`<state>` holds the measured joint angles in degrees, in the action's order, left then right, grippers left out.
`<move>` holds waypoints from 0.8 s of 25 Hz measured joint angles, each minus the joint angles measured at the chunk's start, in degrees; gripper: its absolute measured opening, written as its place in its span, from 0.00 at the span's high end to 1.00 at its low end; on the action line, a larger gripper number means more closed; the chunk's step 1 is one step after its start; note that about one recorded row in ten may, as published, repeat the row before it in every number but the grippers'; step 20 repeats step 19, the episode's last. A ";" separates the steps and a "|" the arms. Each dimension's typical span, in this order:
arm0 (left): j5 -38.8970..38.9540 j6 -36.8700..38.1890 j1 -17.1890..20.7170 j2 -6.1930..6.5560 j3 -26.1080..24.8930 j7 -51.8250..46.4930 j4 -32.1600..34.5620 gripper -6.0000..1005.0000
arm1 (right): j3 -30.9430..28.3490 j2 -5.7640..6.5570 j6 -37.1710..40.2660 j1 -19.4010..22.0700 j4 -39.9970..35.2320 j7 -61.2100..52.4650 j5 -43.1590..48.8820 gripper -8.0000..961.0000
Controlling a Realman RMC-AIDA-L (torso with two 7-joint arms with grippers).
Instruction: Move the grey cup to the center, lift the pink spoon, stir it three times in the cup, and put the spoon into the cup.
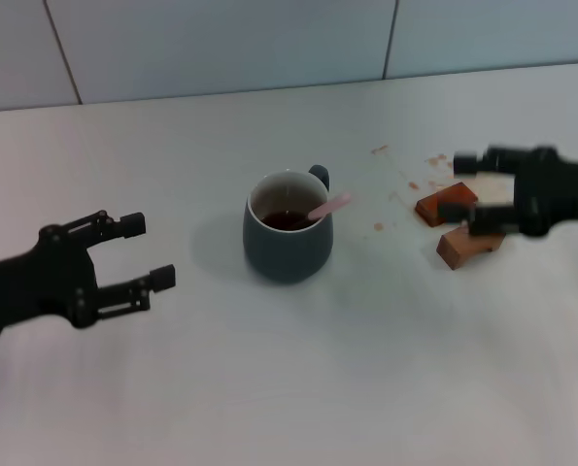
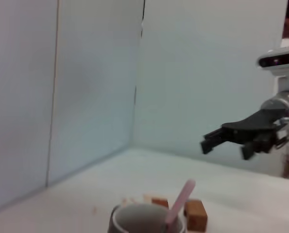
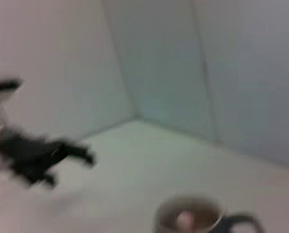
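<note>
The grey cup stands upright mid-table with brown liquid inside and its handle toward the back right. The pink spoon rests in it, pink handle leaning over the right rim. The cup rim and spoon handle also show in the left wrist view, and blurred in the right wrist view are the cup and spoon. My left gripper hangs open to the cup's left, holding nothing. My right gripper is open at the right, above the brown blocks, also empty.
Two brown blocks lie on the table right of the cup, under the right gripper. Brown spill spots dot the surface behind them. A pale panelled wall closes the back of the table.
</note>
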<state>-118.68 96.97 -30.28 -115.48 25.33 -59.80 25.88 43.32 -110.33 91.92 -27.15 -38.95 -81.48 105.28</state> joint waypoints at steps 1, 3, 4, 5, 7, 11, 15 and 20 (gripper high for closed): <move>0.00 0.00 0.00 0.00 0.00 0.00 0.00 0.19 | -0.11 0.25 0.89 -0.35 0.52 0.00 1.66 0.14; -0.64 -1.25 -2.09 1.83 2.77 -5.68 0.02 0.19 | -0.27 0.39 1.55 -0.58 0.84 0.11 3.70 0.14; -0.64 -1.25 -2.09 1.83 2.77 -5.68 0.02 0.19 | -0.19 0.41 1.53 -0.63 0.89 0.22 4.63 0.14; -1.18 -1.86 -3.14 2.75 4.14 -8.11 0.12 0.19 | -0.12 0.41 1.49 -0.72 0.90 0.36 5.54 0.14; -1.78 -2.18 -3.89 3.26 4.71 -9.57 0.50 0.19 | -0.30 0.25 1.38 -0.79 0.86 0.78 6.97 0.14; -2.89 -2.33 -4.82 3.60 4.61 -12.09 2.77 0.19 | -0.70 -0.01 1.19 -0.66 0.69 1.78 7.36 0.14; -2.90 -2.33 -4.85 3.68 4.46 -12.14 2.98 0.19 | -0.75 -0.03 0.95 -0.64 0.67 1.90 7.31 0.14; -2.95 -2.48 -4.89 3.92 4.41 -12.26 3.08 0.19 | -0.80 -0.05 0.64 -0.68 0.81 1.94 7.34 0.14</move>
